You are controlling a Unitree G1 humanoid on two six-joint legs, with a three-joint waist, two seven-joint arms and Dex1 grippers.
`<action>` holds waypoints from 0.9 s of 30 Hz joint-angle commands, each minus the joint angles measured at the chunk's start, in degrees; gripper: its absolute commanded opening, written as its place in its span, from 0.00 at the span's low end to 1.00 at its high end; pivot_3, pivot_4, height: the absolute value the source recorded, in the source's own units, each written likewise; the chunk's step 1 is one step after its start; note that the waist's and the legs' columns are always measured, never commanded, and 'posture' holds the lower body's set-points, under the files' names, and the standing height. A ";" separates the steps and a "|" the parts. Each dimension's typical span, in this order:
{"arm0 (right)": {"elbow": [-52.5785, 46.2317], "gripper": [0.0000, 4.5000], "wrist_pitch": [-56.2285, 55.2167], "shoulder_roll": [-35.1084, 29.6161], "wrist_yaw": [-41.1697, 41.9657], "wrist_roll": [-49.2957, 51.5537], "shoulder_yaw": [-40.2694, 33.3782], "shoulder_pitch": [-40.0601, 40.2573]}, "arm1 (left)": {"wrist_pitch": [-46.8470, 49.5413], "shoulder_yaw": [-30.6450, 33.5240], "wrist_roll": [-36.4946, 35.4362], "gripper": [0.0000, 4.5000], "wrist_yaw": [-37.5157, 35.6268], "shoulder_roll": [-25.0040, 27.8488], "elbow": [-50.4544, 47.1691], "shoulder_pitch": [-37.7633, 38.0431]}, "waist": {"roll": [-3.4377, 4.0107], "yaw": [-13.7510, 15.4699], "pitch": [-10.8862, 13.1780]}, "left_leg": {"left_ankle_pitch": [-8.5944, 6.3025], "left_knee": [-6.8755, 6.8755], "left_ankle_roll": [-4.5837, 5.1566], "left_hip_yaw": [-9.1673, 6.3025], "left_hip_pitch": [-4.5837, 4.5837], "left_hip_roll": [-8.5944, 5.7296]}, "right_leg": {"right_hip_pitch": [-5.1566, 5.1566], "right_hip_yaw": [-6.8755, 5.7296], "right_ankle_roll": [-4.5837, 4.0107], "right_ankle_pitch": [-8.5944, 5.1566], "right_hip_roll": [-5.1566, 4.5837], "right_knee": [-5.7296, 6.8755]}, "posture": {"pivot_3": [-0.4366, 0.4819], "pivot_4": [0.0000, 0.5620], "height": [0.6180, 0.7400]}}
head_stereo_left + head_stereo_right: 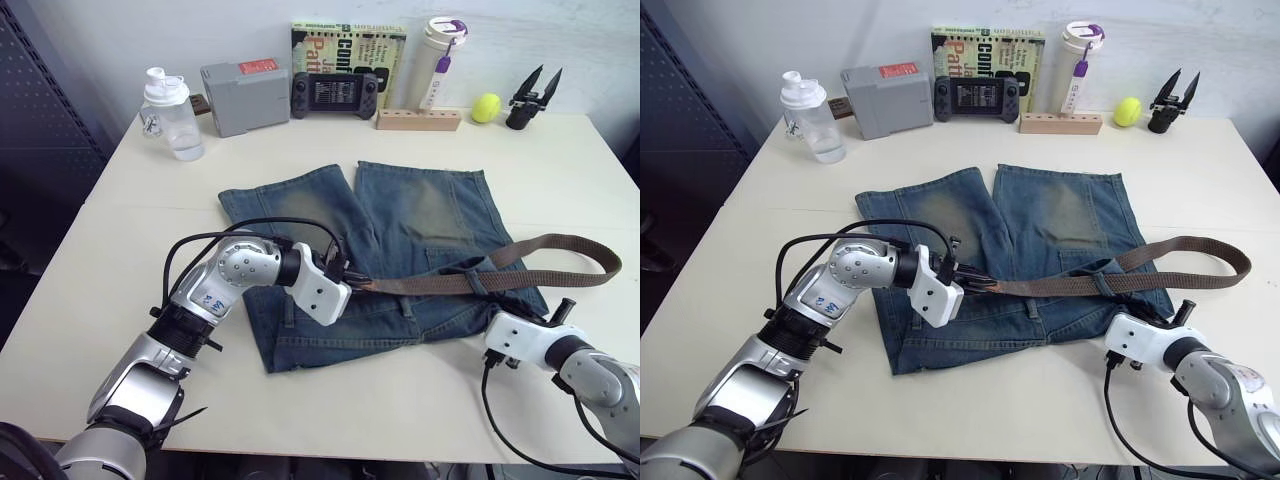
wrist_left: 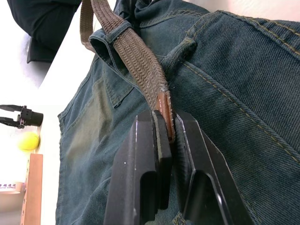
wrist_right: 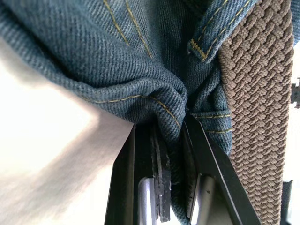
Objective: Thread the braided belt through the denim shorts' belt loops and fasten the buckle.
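Note:
The denim shorts (image 1: pixel 400 225) lie flat on the table with the waistband toward me. The braided belt (image 1: pixel 440 284) runs along the waistband and passes under one belt loop (image 1: pixel 476 281). From there it sweeps out to the right and curves back over the right leg. My left gripper (image 2: pixel 166 126) is shut on the belt's reddish leather tip (image 2: pixel 164 108), over the middle of the waistband (image 1: pixel 352 281). My right gripper (image 3: pixel 171 136) is shut on a fold of denim at the waistband's right corner (image 1: pixel 497 322). The buckle is hidden.
Along the table's far edge stand a water bottle (image 1: pixel 172 115), a grey box (image 1: pixel 243 95), a game controller (image 1: pixel 335 93), a book (image 1: pixel 350 45), a wooden block (image 1: pixel 418 119), a tumbler (image 1: pixel 440 60), a tennis ball (image 1: pixel 486 107) and a black spare gripper (image 1: pixel 533 98).

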 commanded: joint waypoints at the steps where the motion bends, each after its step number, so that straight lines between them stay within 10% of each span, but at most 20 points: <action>1: -2.22 0.23 4.28 2.67 2.67 2.48 -2.01 0.68 | -0.36 0.53 0.23 0.00 1.14 0.14 -1.35 -0.04 | 0.00 -0.06 0.00 | 0.00 -0.01 0.00 0.00 0.00 0.00 | 0.00 0.00 0.00 0.00 0.00 0.00 | 0.48 0.27 0.92; 9: -14.01 0.99 19.02 5.82 15.45 21.66 -17.66 3.07 | -1.15 0.81 0.68 0.00 3.19 -0.17 -2.24 0.64 | 0.05 0.05 0.01 | 0.00 -0.05 0.00 -0.01 0.00 0.03 | -0.02 0.00 0.00 0.00 0.06 -0.02 | 0.48 0.27 0.92; 18: -24.00 0.99 65.26 9.15 19.82 76.58 -36.70 -6.65 | -4.41 1.70 3.06 0.00 9.43 -1.21 -2.93 1.08 | 0.17 -0.05 0.07 | -0.01 -0.05 0.01 -0.41 0.01 0.09 | -0.02 0.00 -0.02 0.01 0.08 0.00 | 0.48 0.27 0.92; 27: -15.70 0.99 44.79 20.77 -30.92 129.27 -17.74 -8.43 | -11.56 3.16 5.65 0.00 16.71 -1.18 -1.65 0.40 | 0.20 -0.15 0.07 | -0.01 -0.02 0.02 -0.59 0.00 -0.05 | -0.03 -0.05 -0.02 0.01 -0.08 0.06 | 0.48 0.27 0.92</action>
